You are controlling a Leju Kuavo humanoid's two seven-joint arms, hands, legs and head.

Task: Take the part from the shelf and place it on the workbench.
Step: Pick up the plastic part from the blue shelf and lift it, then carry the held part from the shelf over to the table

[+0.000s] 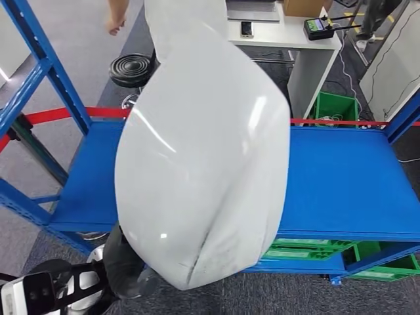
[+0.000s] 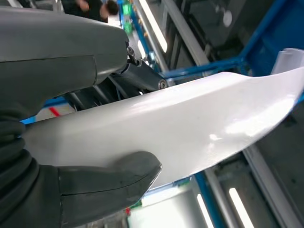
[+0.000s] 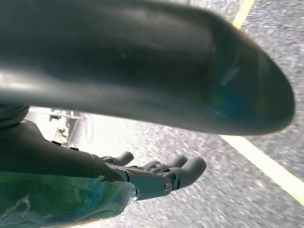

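A large white curved shell part point(image 1: 203, 157) hangs close in front of my head view, above the blue shelf board point(image 1: 346, 184). My left hand point(image 1: 124, 266) grips its lower edge from the bottom left. In the left wrist view the thumb point(image 2: 107, 183) presses one face of the white part point(image 2: 186, 123) and the darker fingers point(image 2: 143, 78) lie against the other face. My right hand point(image 3: 154, 178) hangs over grey floor with its fingers stretched out and apart from the thumb, holding nothing.
The blue shelf frame upright point(image 1: 49, 65) stands at the left. Behind the shelf are a red barrier tape point(image 1: 336, 122), a white table point(image 1: 302, 39) with a phone and a handset, a green crate point(image 1: 336, 105) and a person's hand point(image 1: 116, 23).
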